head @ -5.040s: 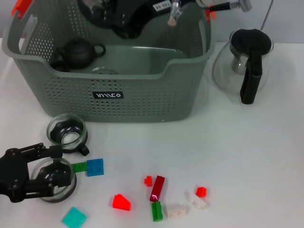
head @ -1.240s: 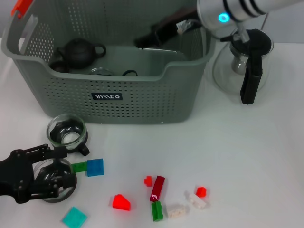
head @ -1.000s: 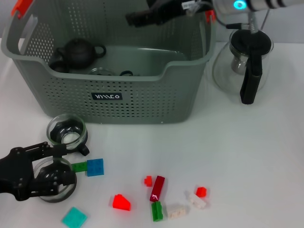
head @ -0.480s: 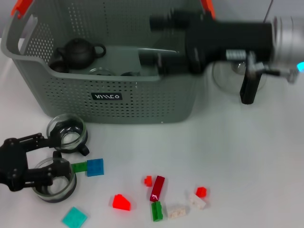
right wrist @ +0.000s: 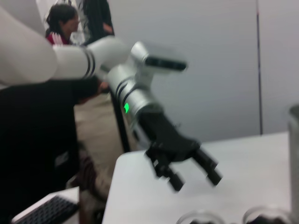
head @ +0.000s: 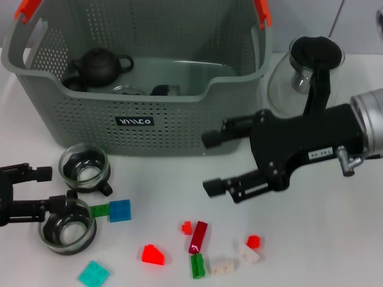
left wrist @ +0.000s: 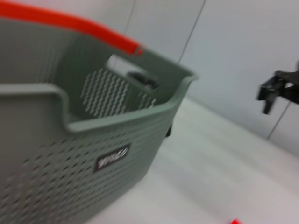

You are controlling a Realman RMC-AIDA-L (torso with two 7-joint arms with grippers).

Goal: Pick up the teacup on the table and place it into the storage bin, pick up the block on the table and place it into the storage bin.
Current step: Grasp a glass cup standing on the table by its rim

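- Large grey-green perforated plastic storage bin (head: 179, 128) with orange-red handle tabs: stands at the back of the white counter (head: 311, 239). Already inside: a dark round teapot (head: 99, 64) and some smaller dark items along the front wall.
- Clear glass teacup with dark insert, nearer one (head: 67, 227): on the counter at the front left, outside the bin. A second cup of the same kind (head: 84, 165) stands just behind it, close to the bin's front wall.
- Loose plastic blocks: green-and-blue pair (head: 114, 210) just beside the nearer cup; teal square (head: 93, 274); red wedge (head: 152, 255); dark red bar (head: 198, 237) with a green piece (head: 197, 265); white pieces (head: 230, 261) and small red one (head: 253, 241). All on the counter, none in the bin.
- Left gripper (head: 33, 188): at the left edge, above the counter, fingers spread open and holding nothing, one fingertip well above the nearer cup. Risk: if it closes from here it will catch only air above the cups.
- Right gripper (head: 214, 161): in front of the bin's right corner, above the counter, fingers wide open and empty. Risk: the blocks lie crowded, so a descent may scatter neighbours or pinch two at once.
- Clear glass pot with black handle (head: 308, 81): just behind the right arm, beside the bin. Risk: a swing of that arm toward the bin could knock it.
- Bin wall is tall; a low carry could strike the rim.
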